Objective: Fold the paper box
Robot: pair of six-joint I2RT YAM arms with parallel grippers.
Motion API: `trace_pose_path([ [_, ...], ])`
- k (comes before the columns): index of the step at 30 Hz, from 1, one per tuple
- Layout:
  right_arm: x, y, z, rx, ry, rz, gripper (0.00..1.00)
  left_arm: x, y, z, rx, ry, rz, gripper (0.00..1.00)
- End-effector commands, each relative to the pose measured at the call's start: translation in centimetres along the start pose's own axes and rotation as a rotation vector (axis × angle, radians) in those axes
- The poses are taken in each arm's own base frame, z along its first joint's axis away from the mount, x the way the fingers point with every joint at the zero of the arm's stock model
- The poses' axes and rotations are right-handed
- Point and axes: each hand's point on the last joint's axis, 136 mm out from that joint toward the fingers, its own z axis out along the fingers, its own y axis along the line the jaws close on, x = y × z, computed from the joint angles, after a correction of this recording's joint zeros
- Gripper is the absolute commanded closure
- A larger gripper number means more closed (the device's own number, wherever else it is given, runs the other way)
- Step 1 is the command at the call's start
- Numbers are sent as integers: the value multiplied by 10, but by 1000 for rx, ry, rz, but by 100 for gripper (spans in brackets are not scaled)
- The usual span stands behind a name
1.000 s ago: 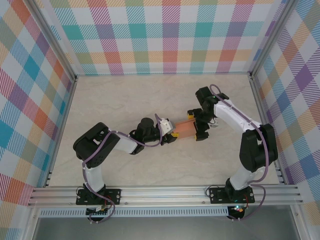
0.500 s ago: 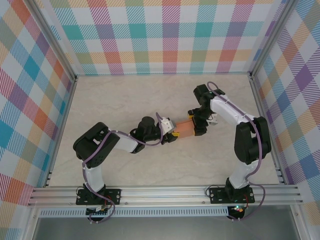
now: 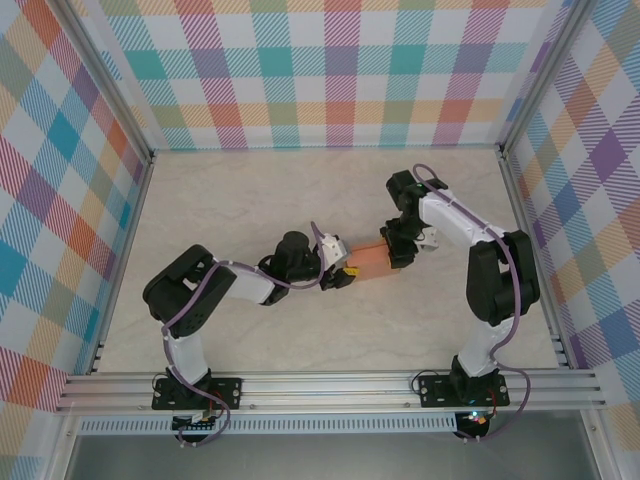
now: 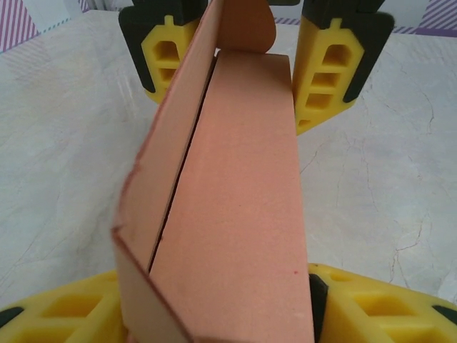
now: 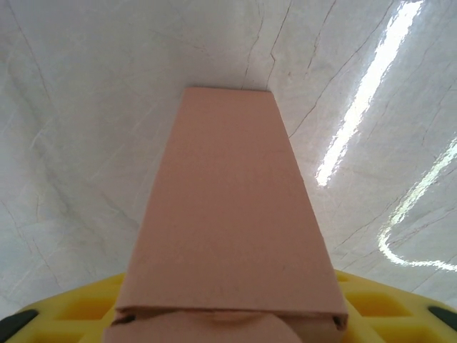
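Left gripper (image 3: 346, 272) is loosening around the near end of the paper box (image 3: 372, 260), just right of the table's (image 3: 230, 200) centre; the box is already formed into a deep, box-shaped sleeve. One long side panel (image 4: 166, 164) gapes open and the rounded tuck flap (image 4: 246, 25) at the far end isn't seated, so closing is left to do. Right gripper (image 3: 396, 254) straddles that far end, half open with fingers close in. I can't tell if it's actually gripping.

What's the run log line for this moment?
salmon-orange cardboard paper box: long side flap ajar | left gripper: part open, loosening around one end | right gripper: straddles opposite end, grip unclear
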Motion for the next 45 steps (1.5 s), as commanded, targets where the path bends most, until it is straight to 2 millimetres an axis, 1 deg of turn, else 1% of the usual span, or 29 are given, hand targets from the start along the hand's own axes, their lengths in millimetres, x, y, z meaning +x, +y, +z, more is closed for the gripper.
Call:
trace_pose_path([
  [1,-1,-2,-6,11,-21,24,49,-27,1,-15,4,-46,17,43],
  [4,-2,0,-7,3,-31,22,54,-28,2,-28,-12,-47,8,43],
  [8,-1,0,-8,1,-26,16,54,-28,1,-45,-16,-44,-8,43],
  [10,-2,-1,-9,-1,-31,16,54,-25,-1,-50,-11,-28,-9,42],
  [13,-5,-1,-10,-6,-46,10,55,-18,3,-54,-18,-16,-17,41],
  [16,-4,-1,-10,-10,-45,0,57,-14,15,-57,-48,-12,-15,42],
  [19,-4,-3,-8,-1,-41,-4,57,-14,37,-59,-115,-42,-42,42],
  [21,-5,-4,-7,1,-43,-9,57,-15,46,-55,-131,-41,-66,42],
  [23,-5,-6,-6,8,-44,-10,58,-20,51,-50,-130,-57,-79,42],
  [28,-2,-5,-4,10,-40,-17,58,-35,50,-42,-81,-146,-129,42],
  [32,1,-5,-2,16,-33,-26,58,-49,41,-44,-51,-211,-150,41],
  [38,1,-7,1,24,-40,-36,58,-47,27,-40,-2,-199,-148,41],
  [45,-1,-7,1,23,-52,-49,58,-40,21,-33,25,-185,-155,41],
])
